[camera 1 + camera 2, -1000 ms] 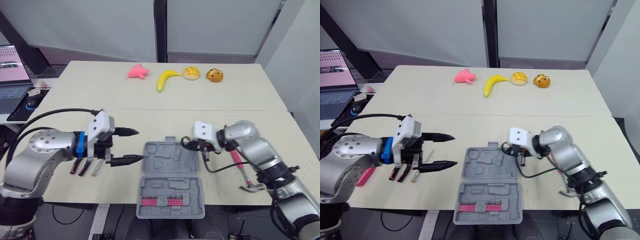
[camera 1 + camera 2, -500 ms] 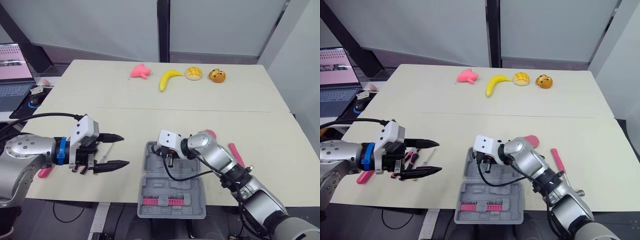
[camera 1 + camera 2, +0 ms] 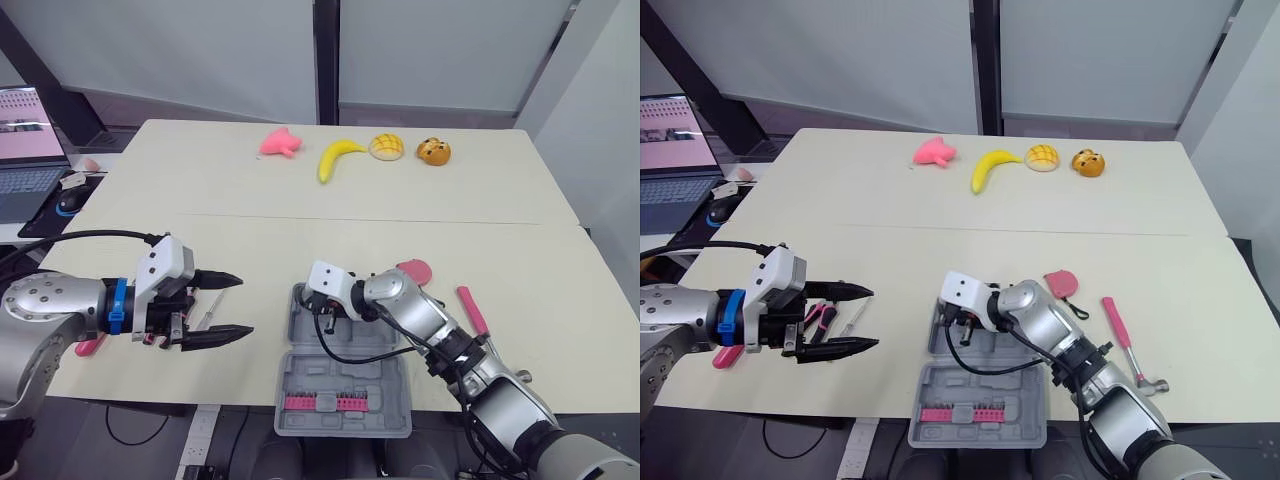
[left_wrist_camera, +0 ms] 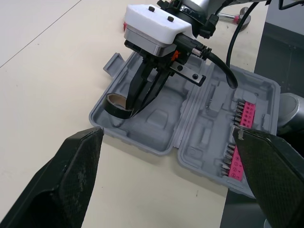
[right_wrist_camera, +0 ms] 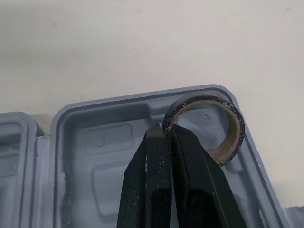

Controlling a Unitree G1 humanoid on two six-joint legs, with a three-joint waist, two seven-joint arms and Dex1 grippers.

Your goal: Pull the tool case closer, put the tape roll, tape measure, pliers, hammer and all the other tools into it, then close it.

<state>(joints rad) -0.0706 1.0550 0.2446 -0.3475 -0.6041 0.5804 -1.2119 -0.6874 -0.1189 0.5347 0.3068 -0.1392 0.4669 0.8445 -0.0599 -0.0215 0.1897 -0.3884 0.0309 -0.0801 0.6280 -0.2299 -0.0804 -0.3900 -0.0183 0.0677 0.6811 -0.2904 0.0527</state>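
Tape roll: black ring with a brown card core, pinched by its wall in the right gripper, hanging off its tips in a corner pocket of the grey plastic tool case.
Handling: likely light and stiff; the wall pinch suits it, though it may twist.
Left gripper: spread wide, empty, well apart.

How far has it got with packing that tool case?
Early days. The tool case lies open near the table's front edge. The right gripper holds the tape roll inside its far left corner, not yet released. Hammer, tape measure and pliers wait on the table, and the case remains to be closed.
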